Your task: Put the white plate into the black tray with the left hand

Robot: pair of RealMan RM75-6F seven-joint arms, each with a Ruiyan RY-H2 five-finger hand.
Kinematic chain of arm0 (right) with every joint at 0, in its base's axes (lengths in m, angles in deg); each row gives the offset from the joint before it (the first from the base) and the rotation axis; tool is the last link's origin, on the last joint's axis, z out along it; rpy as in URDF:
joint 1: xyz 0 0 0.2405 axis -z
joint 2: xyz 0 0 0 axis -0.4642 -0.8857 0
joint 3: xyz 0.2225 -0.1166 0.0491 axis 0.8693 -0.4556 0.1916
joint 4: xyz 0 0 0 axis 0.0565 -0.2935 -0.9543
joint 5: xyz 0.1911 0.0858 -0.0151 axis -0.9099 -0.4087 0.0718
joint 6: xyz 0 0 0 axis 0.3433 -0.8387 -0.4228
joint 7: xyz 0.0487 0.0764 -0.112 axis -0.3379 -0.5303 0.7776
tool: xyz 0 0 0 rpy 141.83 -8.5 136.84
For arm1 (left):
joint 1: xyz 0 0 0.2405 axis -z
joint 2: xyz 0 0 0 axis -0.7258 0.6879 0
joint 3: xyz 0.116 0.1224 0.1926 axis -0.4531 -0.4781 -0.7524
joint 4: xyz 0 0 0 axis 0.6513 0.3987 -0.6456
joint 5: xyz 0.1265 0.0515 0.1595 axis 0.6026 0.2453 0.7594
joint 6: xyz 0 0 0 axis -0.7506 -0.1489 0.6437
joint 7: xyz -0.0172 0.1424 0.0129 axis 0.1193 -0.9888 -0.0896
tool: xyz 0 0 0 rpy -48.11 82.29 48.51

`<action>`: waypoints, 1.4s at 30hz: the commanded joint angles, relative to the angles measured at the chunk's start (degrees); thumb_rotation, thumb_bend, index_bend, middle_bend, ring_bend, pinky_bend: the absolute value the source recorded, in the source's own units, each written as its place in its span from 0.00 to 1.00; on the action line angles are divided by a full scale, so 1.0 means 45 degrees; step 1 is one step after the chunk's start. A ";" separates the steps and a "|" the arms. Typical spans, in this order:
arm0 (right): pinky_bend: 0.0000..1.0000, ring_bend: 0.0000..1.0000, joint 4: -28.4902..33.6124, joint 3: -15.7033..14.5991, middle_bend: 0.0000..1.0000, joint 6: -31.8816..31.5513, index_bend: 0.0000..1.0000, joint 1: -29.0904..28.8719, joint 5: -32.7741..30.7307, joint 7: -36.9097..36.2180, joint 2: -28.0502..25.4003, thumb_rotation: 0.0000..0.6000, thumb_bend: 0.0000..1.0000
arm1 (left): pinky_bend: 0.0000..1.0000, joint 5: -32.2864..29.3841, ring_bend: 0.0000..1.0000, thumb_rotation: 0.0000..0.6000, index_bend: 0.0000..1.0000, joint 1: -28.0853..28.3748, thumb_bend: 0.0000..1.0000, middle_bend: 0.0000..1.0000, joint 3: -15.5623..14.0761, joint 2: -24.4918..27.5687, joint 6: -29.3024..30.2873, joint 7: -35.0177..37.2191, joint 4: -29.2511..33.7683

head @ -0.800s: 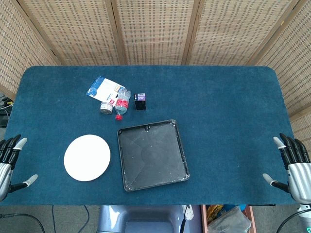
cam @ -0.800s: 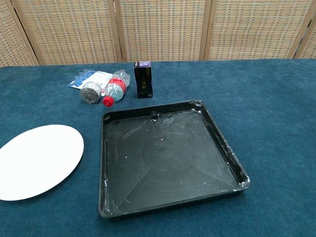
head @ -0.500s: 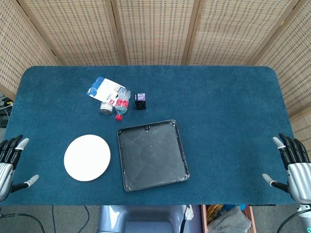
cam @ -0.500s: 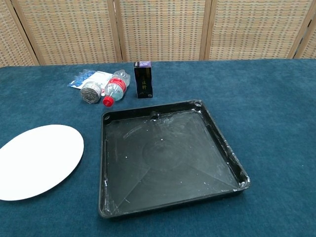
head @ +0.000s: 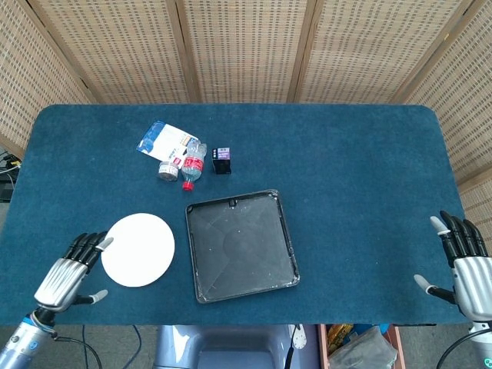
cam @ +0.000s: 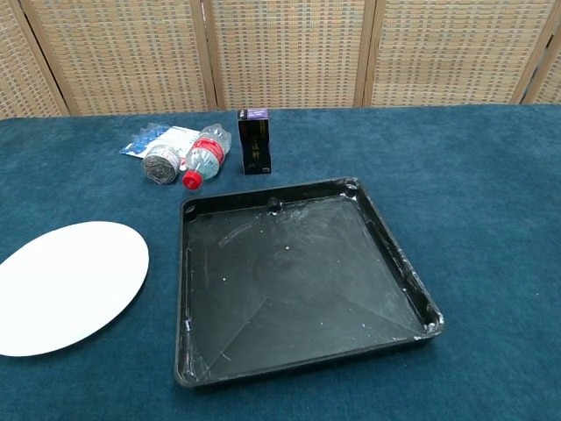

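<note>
The white plate (head: 138, 250) (cam: 68, 285) lies flat on the blue table, just left of the black tray (head: 203, 290) (cam: 186, 289). The tray has nothing in it. My left hand (head: 71, 273) hovers at the plate's lower left, fingers spread and pointing toward the rim, holding nothing. One fingertip reaches the rim's edge; I cannot tell whether it touches. My right hand (head: 464, 261) stays at the table's right front corner, fingers apart and empty. Neither hand shows in the chest view.
Behind the tray lie a small water bottle with a red cap (head: 191, 163) (cam: 202, 155), a foil roll (head: 167, 171) (cam: 159, 165), a blue-and-white packet (head: 161, 139) and a small black box (head: 221, 161) (cam: 255, 143). Wicker screens stand behind the table.
My left hand has moved from the table's left edge rightward to the plate's lower left rim. The right hand, plate and tray have stayed put.
</note>
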 commanded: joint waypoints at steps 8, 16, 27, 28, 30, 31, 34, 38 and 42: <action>0.00 0.00 -0.0014 0.0042 0.00 0.0007 0.00 0.0000 -0.0092 -0.0349 -0.0105 1.00 0.00 | 0.00 -0.0138 0.00 1.00 0.18 0.0081 0.17 0.00 -0.0394 -0.2665 -0.0302 0.1033 -0.2964; 0.00 0.00 -0.0028 0.0051 0.00 0.0027 0.00 -0.0009 -0.0115 -0.0610 -0.0188 1.00 0.00 | 0.00 -0.0397 0.00 1.00 0.23 0.0078 0.23 0.00 -0.0426 -0.3685 -0.0318 0.0911 -0.4169; 0.00 0.00 -0.0051 0.0032 0.00 0.0069 0.00 -0.0023 -0.0099 -0.0753 -0.0228 1.00 0.00 | 0.00 -0.0618 0.00 1.00 0.24 0.0169 0.31 0.00 -0.0429 -0.4091 -0.0196 0.1004 -0.4777; 0.00 0.00 -0.0051 0.0032 0.00 0.0070 0.00 -0.0023 -0.0101 -0.0754 -0.0228 1.00 0.00 | 0.00 -0.0632 0.00 1.00 0.24 0.0177 0.31 0.00 -0.0437 -0.4099 -0.0211 0.1015 -0.4790; 0.00 0.00 -0.0046 0.0033 0.00 0.0074 0.00 -0.0025 -0.0103 -0.0769 -0.0231 1.00 0.00 | 0.00 -0.0672 0.00 1.00 0.24 0.0211 0.31 0.00 -0.0482 -0.4124 -0.0290 0.1050 -0.4836; 0.00 0.00 -0.0046 0.0030 0.00 0.0078 0.00 -0.0027 -0.0099 -0.0777 -0.0234 1.00 0.00 | 0.00 -0.0691 0.00 1.00 0.24 0.0224 0.31 0.00 -0.0493 -0.4145 -0.0316 0.1043 -0.4878; 0.00 0.00 -0.0051 0.0017 0.00 0.0064 0.00 -0.0020 -0.0073 -0.0834 -0.0247 1.00 0.00 | 0.00 -0.0782 0.00 1.00 0.24 0.0280 0.31 0.00 -0.0437 -0.4294 -0.0329 0.1134 -0.5094; 0.00 0.00 -0.0051 0.0014 0.00 0.0069 0.00 -0.0021 -0.0075 -0.0865 -0.0251 1.00 0.00 | 0.00 -0.0883 0.00 1.00 0.27 0.0298 0.38 0.00 -0.0338 -0.4482 -0.0219 0.1235 -0.5373; 0.00 0.00 -0.0057 0.0018 0.00 0.0083 0.00 -0.0028 -0.0090 -0.0844 -0.0236 1.00 0.00 | 0.00 -0.1010 0.00 1.00 0.31 0.0342 0.44 0.00 -0.0308 -0.4610 -0.0325 0.1322 -0.5640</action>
